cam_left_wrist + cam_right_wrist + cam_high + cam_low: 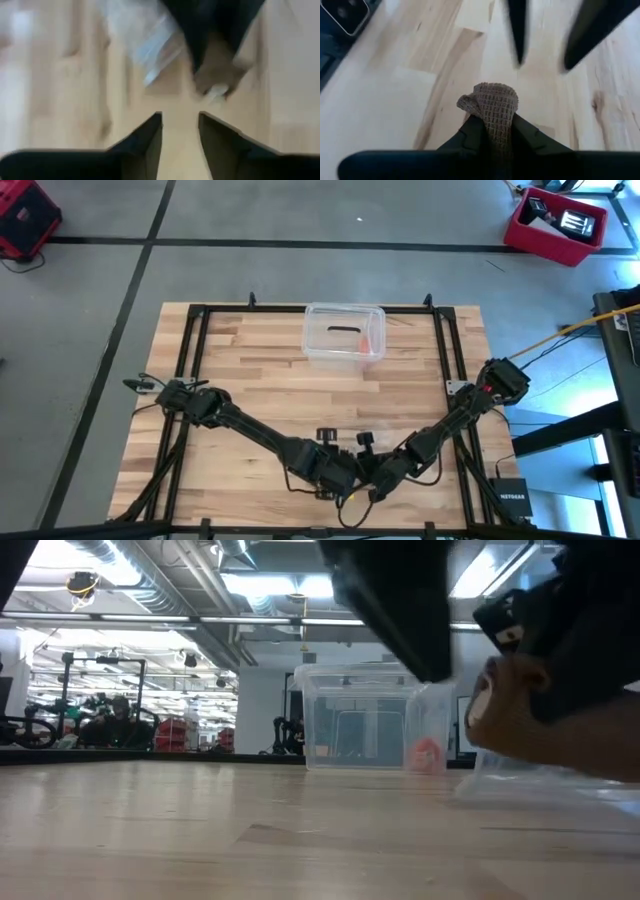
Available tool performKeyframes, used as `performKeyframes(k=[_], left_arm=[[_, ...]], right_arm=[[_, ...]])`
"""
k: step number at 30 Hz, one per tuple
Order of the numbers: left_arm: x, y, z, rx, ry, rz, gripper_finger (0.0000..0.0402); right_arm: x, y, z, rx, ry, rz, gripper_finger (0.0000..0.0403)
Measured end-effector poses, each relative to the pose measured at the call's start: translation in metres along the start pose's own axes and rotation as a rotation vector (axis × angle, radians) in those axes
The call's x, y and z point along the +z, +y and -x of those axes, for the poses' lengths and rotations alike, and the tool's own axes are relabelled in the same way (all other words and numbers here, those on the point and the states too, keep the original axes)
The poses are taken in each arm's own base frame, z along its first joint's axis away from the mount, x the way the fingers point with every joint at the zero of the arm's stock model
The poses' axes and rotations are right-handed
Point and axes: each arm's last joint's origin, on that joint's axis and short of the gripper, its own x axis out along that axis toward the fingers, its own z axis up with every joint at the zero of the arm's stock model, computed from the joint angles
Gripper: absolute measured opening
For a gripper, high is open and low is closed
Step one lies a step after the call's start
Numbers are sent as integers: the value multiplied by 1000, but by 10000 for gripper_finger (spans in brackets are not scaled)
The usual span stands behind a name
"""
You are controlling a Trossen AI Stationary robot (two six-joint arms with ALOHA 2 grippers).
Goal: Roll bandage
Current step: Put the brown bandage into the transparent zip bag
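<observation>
The right end effector (495, 132) is gripping the bandage (492, 112) between its two dark fingers (470, 137), with a rumpled brown waffle-weave end sticking up past the tips. Beyond it, the left end effector (555, 37) is hanging over the pale wooden tabletop (395, 100), its two dark fingers blurred and standing apart. A dark device (345, 15) is lying at the tabletop's edge, off to one side.

We see even, bright light from ceiling strips (270, 585) at 12 o'clock in the low view. Motion blur smears the left wrist view; a bag (145, 45) glares. The table (250, 380) shows soft shadows.
</observation>
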Motion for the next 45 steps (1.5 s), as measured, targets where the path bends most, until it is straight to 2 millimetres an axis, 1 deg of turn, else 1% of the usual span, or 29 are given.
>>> performKeyframes(k=[3, 6, 11, 15, 18, 20, 23, 26, 28, 32, 35, 38, 41, 45], left_arm=[[-7, 2, 13, 27, 52, -33, 141], [-18, -8, 18, 99, 82, -89, 152], [-39, -31, 6, 186, 58, -167, 155], [-54, -40, -9, 213, 61, -170, 155], [-67, -43, -17, 241, 81, -169, 155], [-72, -46, -19, 290, 61, -160, 155], [-83, -48, -18, 376, 24, -164, 155], [-91, -49, -16, 461, -22, -157, 155], [-96, -49, -16, 485, -76, -123, 155], [-109, -48, -24, 437, -164, -7, 152], [-113, -43, -29, 312, -220, 88, 140], [-112, -39, -31, 170, -300, 120, 124], [-111, -27, -25, 84, -373, 143, 109], [-111, -11, -5, 41, -472, 169, 94]], right_arm=[[1, 6, 2, 15, -30, -1, 58], [4, 11, 4, 11, -73, -24, 58], [11, 14, 9, -2, -144, -54, 58], [18, 16, 10, 8, -210, -80, 66], [21, 11, 9, -7, -227, -70, 75], [22, 10, 9, -37, -242, -42, 73], [25, 11, 10, -76, -278, -1, 55], [26, 10, 11, -118, -292, 41, 55], [26, 9, 11, -155, -296, 51, 55], [29, 9, 12, -159, -321, 37, 55], [31, 11, 13, -111, -344, 24, 55], [34, 12, 13, -84, -362, 13, 55], [36, 14, 14, -44, -382, 5, 55], [38, 18, 17, -4, -410, -5, 55]])
